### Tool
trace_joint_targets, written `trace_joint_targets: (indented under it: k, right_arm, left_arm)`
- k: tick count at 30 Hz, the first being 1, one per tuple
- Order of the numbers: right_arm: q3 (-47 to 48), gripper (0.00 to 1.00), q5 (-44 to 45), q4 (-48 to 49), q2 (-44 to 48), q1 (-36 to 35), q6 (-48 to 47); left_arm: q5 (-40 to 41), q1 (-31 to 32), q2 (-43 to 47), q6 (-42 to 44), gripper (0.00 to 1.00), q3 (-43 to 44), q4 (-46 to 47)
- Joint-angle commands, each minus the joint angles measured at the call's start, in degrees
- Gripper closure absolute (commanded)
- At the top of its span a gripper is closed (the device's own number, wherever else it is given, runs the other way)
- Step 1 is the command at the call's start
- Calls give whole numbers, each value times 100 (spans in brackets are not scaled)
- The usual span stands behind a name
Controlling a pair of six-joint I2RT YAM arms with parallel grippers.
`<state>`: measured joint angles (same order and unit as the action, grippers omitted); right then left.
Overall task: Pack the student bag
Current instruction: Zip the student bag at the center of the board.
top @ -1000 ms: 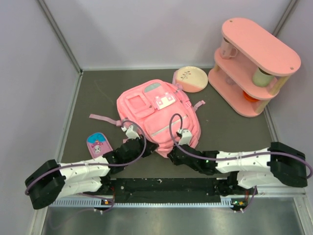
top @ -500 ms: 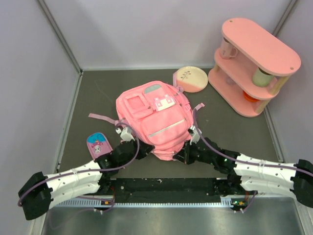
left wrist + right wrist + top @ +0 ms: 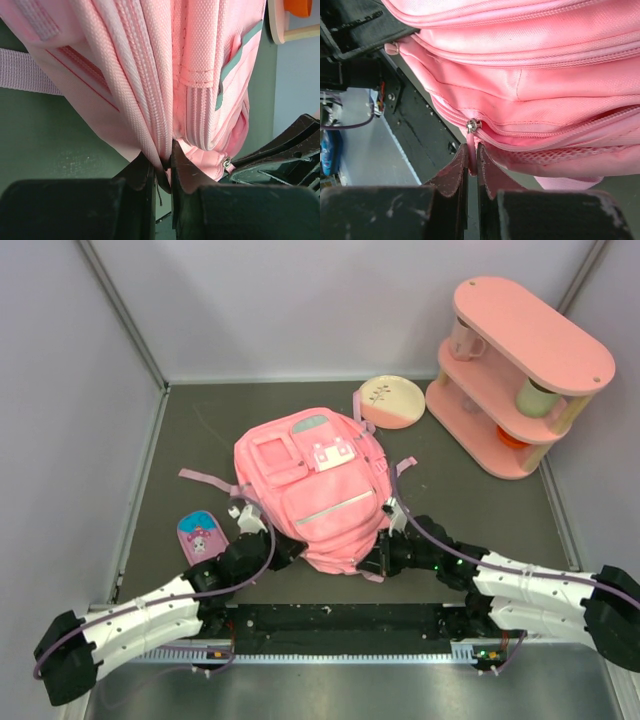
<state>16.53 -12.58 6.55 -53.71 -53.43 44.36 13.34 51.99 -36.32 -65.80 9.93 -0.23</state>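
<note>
Unzipping the large soft pink fabric backpack (image 3: 310, 480), which lies flat in the middle of the dark table (image 3: 190, 435).
Left gripper (image 3: 169, 162) pinches its near seam and right gripper (image 3: 472, 157) pinches the pink zipper pull (image 3: 472, 132); the next move is probably to let go of that pull.

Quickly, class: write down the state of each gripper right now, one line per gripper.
Left gripper: closed, pinching an edge seam of the student bag.
Right gripper: closed on the bag's zipper pull.

Student bag (image 3: 310, 490) of woven cloth
</note>
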Motion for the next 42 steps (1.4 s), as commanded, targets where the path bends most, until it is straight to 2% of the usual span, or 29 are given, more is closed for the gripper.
trace_joint_targets:
  k: [1, 2, 5, 7, 8, 10, 11, 16, 19, 23, 24, 27, 32, 42]
  right_arm:
    - [-28, 100, 63, -822, -297, 131, -700]
    - [51, 100, 80, -796, -419, 131, -770]
    - [209, 83, 255, -769, -526, 131, -823]
    - [262, 79, 413, -848, -474, 131, -841]
    - [315, 71, 553, -900, -439, 131, -876]
    - [350, 64, 730, -1154, -202, 140, -876]
    - [368, 56, 913, -1234, -88, 131, -876]
    - [447, 47, 1161, -1647, 958, 79, -1165]
    - [700, 46, 1388, -1779, 1170, -202, -1622]
    - [1141, 46, 1873, -2026, 741, -677, -2168]
    - [1194, 47, 1856, -1982, 626, -904, -2255]
    - [1527, 47, 2724, -2017, 169, -1711, -2607]
    - [2011, 49, 3217, -2149, -780, -1943, -2862]
    - [2231, 51, 3640, -2201, -1238, -2391, -3214]
  left_arm:
    - [1039, -251, 248, 498, 100, -141, -67]
    - [995, -259, 230, 524, 100, -184, -21]
    - [828, -259, 55, 560, 100, -202, 295]
    - [767, -259, -33, 560, 100, -185, 357]
    - [723, -259, -129, 560, 100, -185, 409]
    - [687, -259, -183, 560, 100, -185, 453]
    - [678, -251, -226, 560, 100, -194, 471]
    - [713, -251, -209, 560, 100, -202, 480]
    - [740, -259, -209, 568, 100, -220, 480]
    - [731, -259, -227, 586, 100, -185, 462]
    - [722, -259, -227, 595, 100, -176, 454]
    - [713, -259, -236, 603, 100, -141, 410]
    - [678, -259, -236, 621, 100, -141, 410]
    - [643, -259, -209, 612, 100, -167, 471]
